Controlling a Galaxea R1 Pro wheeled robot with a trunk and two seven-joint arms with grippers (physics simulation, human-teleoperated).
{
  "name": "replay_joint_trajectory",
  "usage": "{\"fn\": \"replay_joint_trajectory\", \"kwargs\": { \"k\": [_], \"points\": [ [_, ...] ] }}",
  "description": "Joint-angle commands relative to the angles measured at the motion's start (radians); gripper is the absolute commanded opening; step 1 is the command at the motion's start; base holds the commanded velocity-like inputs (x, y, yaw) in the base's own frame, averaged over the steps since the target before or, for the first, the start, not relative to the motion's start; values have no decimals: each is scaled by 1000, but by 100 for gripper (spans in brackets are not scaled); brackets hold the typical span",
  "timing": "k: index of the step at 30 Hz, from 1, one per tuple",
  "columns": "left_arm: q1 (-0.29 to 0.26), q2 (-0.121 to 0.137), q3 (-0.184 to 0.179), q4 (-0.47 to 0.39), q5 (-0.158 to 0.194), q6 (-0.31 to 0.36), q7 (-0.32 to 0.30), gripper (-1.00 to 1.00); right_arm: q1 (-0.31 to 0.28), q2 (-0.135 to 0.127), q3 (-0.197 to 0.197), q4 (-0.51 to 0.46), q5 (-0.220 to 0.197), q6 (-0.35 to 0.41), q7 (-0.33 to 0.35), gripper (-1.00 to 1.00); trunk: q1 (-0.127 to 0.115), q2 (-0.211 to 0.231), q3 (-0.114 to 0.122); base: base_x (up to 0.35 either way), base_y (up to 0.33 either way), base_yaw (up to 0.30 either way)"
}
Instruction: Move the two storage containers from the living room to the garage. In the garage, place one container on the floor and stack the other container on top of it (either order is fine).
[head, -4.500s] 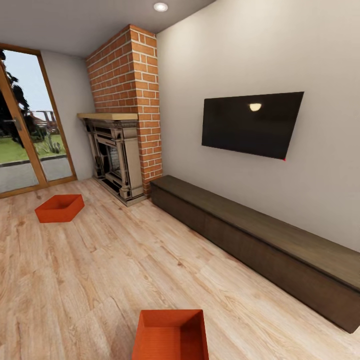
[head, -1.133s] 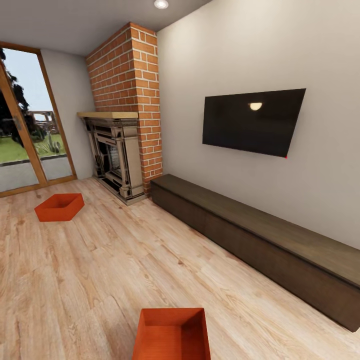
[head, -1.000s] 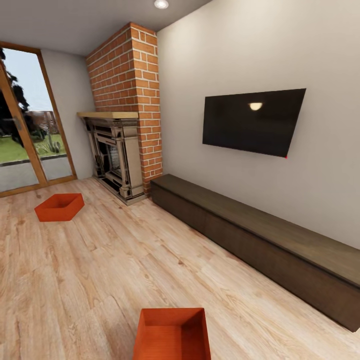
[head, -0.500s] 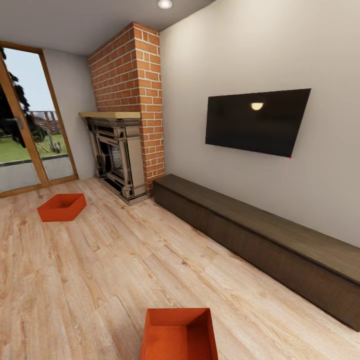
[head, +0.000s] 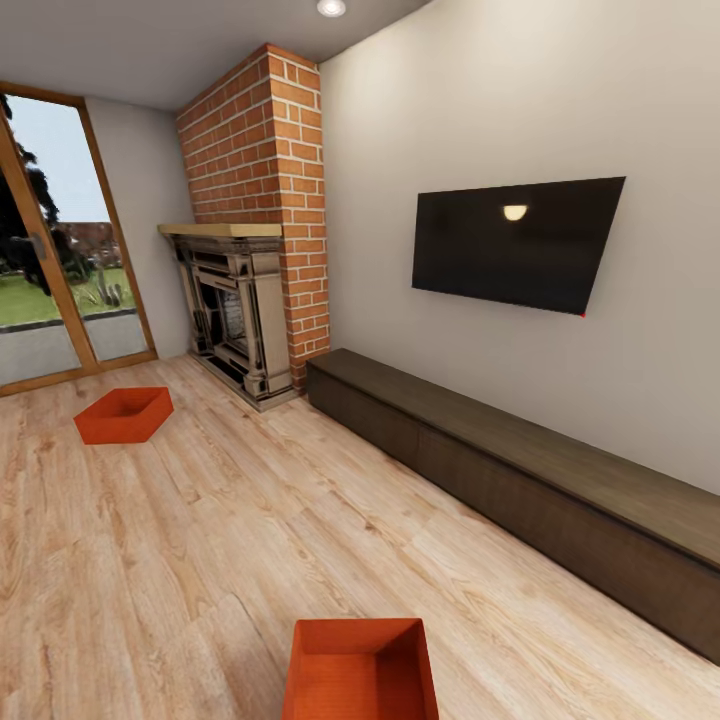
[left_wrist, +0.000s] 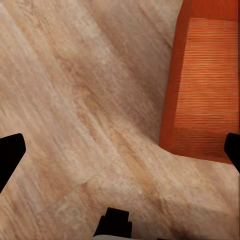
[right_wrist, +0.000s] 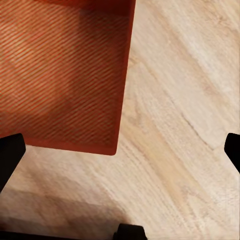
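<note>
Both grippers hang spread wide and empty above the wood floor beside one orange bin.

The left gripper (left_wrist: 120, 150) has the near storage container (left_wrist: 205, 85) under one fingertip; the right gripper (right_wrist: 120, 150) has its corner between the fingers. The far storage container (head: 124, 414) lies by the fireplace (head: 235, 320), well apart.
</note>
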Motion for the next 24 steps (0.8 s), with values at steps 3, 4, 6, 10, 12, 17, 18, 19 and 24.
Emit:
{"fn": "replay_joint_trajectory", "kwargs": {
  "k": [3, 4, 6, 10, 12, 17, 18, 19, 24],
  "points": [
    [0, -4, 2, -4, -2, 8, -1, 100, -1, -1, 9, -2, -12, -2, -6, 100, 0, -1, -1, 0, 0, 0],
    [0, -5, 3, -4, -3, 9, -1, 100, -1, -1, 9, -5, -12, -2, -5, 100, 0, -1, -1, 0, 0, 0],
    [0, -5, 3, -3, -3, 10, -2, 100, -1, -2, 9, -10, -10, 1, -5, 100, 0, -1, -1, 0, 0, 0],
    [0, -11, 4, -5, -2, 12, -2, 100, -1, -1, 9, -14, -4, 7, -4, 100, 0, -1, -1, 0, 0, 0],
    [0, -33, 4, -4, -2, 12, 1, 100, 0, 0, 9, -14, -2, 9, -4, 100, 0, -1, -1, 0, 0, 0],
    [0, -44, 4, -2, -4, 11, 0, 100, -1, 1, 9, -14, -2, 9, -4, 100, 0, -1, -1, 0, 0, 0],
    [0, -44, 4, -2, -4, 11, -1, 100, -1, 1, 9, -14, -2, 9, -4, 100, 0, -1, -1, 0, 0, 0],
    [0, -45, 4, -2, -4, 11, -1, 100, -1, 1, 9, -15, -2, 9, -4, 100, 4, -8, -4, 0, 0, 0],
    [0, -45, 3, 0, -4, 12, -4, 100, 0, 1, 9, -16, -2, 10, -7, 100, 23, -43, -20, 0, 0, 0]
  ]
}}
